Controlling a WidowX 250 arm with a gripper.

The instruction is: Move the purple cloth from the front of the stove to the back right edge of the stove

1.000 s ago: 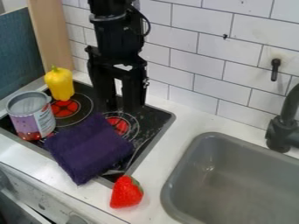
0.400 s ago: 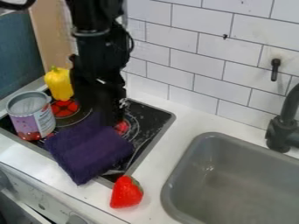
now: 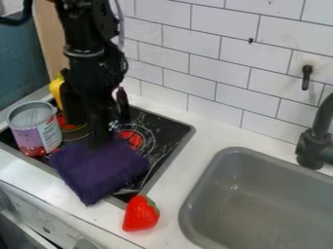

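Observation:
The black gripper hangs over the stove's left part, its lower end at the upper edge of the folded purple cloth. Whether it touches the cloth I cannot tell. Behind the gripper, the yellow pepper is partly hidden. An opened tin can with a purple and white label stands upright on the stove's left side, left of the gripper. At the counter's front, just off the stove's lower corner, lies a red strawberry.
The black stovetop has red burner marks and a metal rim. A grey sink is set into the white counter on the right, with a dark faucet behind it. White wall tiles stand behind the stove, and a wooden panel at the upper left.
The gripper has moved left and toward the front, turning as it went, and now stands by the cloth's upper edge. It covers more of the pepper. The cloth, can and strawberry have stayed put.

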